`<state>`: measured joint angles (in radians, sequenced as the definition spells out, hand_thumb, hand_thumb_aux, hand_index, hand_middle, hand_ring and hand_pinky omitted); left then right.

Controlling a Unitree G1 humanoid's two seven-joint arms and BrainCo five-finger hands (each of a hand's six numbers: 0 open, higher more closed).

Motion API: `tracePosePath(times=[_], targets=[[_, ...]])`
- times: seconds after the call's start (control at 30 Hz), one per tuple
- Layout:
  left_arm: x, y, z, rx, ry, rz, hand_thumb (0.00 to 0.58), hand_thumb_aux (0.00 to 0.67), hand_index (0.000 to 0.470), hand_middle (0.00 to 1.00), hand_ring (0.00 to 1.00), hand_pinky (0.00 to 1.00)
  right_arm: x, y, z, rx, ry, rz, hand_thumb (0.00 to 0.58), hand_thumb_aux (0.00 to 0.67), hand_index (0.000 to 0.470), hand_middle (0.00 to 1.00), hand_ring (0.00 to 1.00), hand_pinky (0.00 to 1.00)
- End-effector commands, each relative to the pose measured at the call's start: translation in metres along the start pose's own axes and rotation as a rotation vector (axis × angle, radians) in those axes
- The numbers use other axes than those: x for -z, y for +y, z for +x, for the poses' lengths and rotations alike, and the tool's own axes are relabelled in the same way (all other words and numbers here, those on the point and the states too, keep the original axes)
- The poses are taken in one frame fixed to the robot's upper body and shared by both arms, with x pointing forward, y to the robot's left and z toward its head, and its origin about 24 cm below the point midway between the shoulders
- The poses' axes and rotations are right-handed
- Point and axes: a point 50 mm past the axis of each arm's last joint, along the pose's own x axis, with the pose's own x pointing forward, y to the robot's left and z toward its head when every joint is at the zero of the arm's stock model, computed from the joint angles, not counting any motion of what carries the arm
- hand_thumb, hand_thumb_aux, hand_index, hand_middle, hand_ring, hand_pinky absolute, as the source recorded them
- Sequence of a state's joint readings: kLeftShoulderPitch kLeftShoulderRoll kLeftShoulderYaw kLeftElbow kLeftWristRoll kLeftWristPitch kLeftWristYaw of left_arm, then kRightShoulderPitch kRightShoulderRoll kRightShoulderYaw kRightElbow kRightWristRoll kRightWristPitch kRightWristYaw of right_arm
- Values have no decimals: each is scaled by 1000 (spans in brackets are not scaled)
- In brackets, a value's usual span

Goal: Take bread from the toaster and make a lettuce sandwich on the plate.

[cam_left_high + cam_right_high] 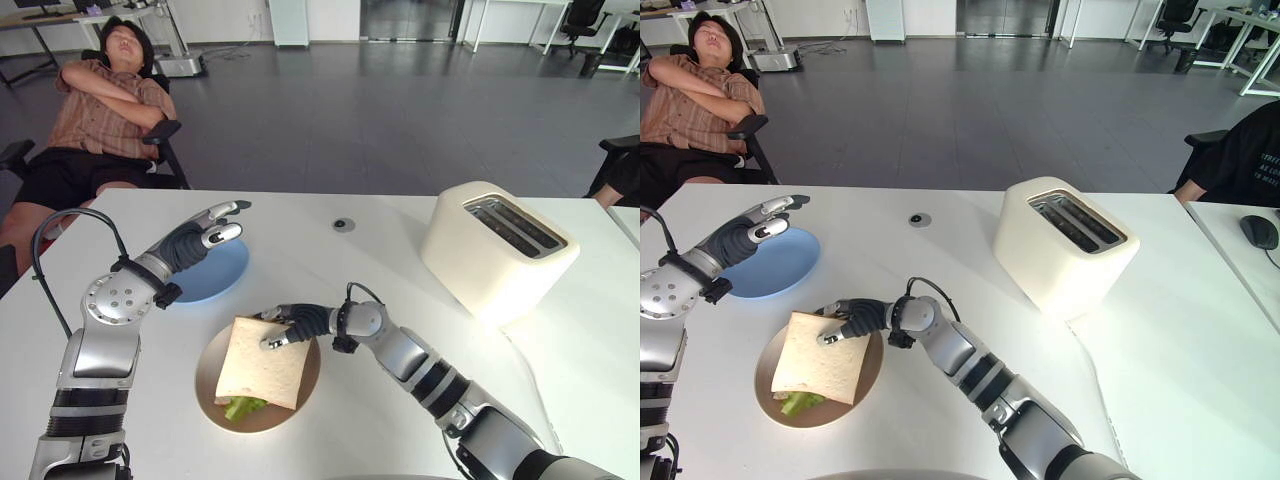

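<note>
The right hand (295, 323) is open over the top slice (262, 365) near its 1 o'clock corner, on the plate (270, 421). If it snags, the slice could slide off the lettuce (240, 407) showing at 6 o'clock. The left hand (195, 240), spread, hangs at 10 o'clock.

Lettuce (243, 407) mostly hidden under the bread (265, 365), peeking out at 7 o'clock. You can see inside the toaster (497, 255) slots.
</note>
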<state>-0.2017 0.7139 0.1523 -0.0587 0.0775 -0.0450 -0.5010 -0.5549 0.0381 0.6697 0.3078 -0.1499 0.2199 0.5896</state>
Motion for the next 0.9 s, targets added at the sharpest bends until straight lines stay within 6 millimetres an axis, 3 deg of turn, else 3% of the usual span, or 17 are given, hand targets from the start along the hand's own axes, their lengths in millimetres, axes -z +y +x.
tracePosePath(times=[0.03,0.07,0.1,0.4,0.6,0.63,0.7,0.73,0.77,0.8,0.9], targets=[[1,-1,-1,7,11,10,0,0,0,0,0,0,-3,-3,4,6,-2,-49,580,667,468,0,0,0],[1,-1,-1,8,11,10,0,0,0,0,0,0,-4,-6,3,18,-6,-55,251,166,116,0,0,0],[1,-2,-1,8,11,10,0,0,0,0,0,0,-5,-9,3,29,-10,-63,0,0,0,0,0,0],[3,-3,-12,-9,42,-13,0,0,0,0,0,0,-52,-49,-17,160,-139,-153,0,0,0,0,0,0],[10,-8,-17,75,64,-29,0,0,0,0,0,0,-73,-78,-53,290,-201,-103,0,0,0,0,0,0],[17,-7,-23,112,104,-7,0,0,0,1000,1000,1000,-71,-83,-62,311,-195,-83,0,0,0,0,0,0],[31,1,-36,179,214,122,0,0,0,1000,1000,1000,-63,-91,-80,356,-166,-76,0,0,0,0,0,0],[38,8,-41,210,278,214,294,200,140,1000,1000,1000,-57,-94,-90,383,-148,-74,0,0,0,1000,1000,1000],[44,16,-45,239,338,314,580,670,470,1000,1000,1000,-51,-97,-100,406,-128,-72,363,260,182,1000,1000,1000],[49,22,-50,285,407,407,580,670,470,1000,1000,1000,-44,-99,-110,428,-106,-70,580,670,470,1000,1000,1000],[58,24,-66,471,529,507,580,670,470,1000,1000,1000,-18,-88,-128,411,-12,-68,580,670,470,1000,1000,1000]])
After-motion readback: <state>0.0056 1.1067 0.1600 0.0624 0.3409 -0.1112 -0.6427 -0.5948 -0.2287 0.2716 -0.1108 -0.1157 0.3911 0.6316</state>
